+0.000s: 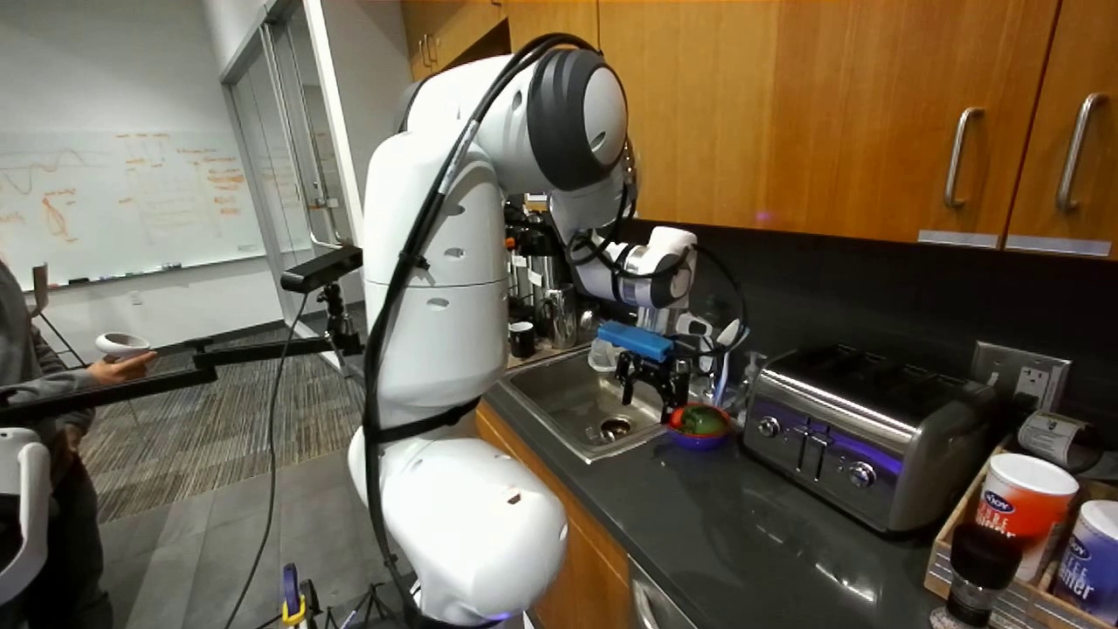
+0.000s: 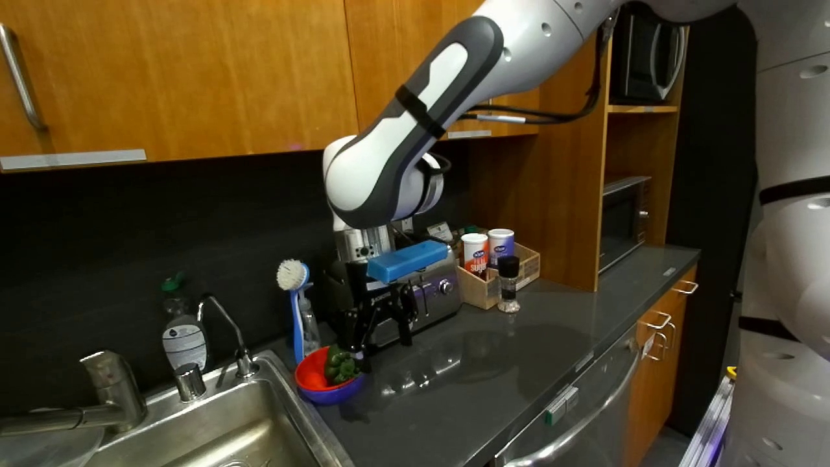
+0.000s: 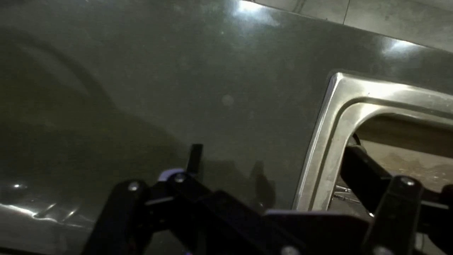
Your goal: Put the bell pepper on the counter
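Observation:
The green bell pepper (image 2: 340, 365) sits in a red bowl with a purple-blue underside (image 2: 311, 379) beside the sink. In an exterior view the pepper (image 1: 701, 421) shows in the same bowl (image 1: 699, 441). The dark grey counter (image 2: 467, 376) lies under the bowl and fills much of the wrist view (image 3: 219, 88). My gripper (image 2: 379, 344) is open, with nothing between its fingers, pointing down close to the bowl. An exterior view shows its spread fingers (image 1: 651, 404) beside the bowl. In the wrist view the fingers (image 3: 273, 150) are wide apart; pepper and bowl are not visible there.
The steel sink (image 1: 559, 406) adjoins the bowl. A silver toaster (image 1: 838, 437) stands on the bowl's other side. A dish brush (image 2: 295, 311), soap bottle (image 2: 183, 337) and faucet (image 2: 117, 389) stand at the back. A wooden box (image 2: 480, 288) and a grinder (image 2: 509, 285) stand beyond the toaster.

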{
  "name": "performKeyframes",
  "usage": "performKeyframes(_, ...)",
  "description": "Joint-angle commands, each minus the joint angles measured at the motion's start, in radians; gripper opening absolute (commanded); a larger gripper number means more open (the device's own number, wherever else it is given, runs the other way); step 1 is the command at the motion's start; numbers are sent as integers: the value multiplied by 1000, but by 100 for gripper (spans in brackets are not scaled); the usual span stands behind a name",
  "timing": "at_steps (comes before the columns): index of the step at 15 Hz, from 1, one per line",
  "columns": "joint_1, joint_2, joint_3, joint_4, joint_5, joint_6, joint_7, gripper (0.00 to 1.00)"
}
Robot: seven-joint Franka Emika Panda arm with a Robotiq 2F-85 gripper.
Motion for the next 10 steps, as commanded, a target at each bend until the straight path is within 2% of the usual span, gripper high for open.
performKeyframes(1, 7, 22, -6, 20, -30, 65, 71, 100)
performKeyframes(10, -4, 129, -39, 113, -3, 102, 152, 100)
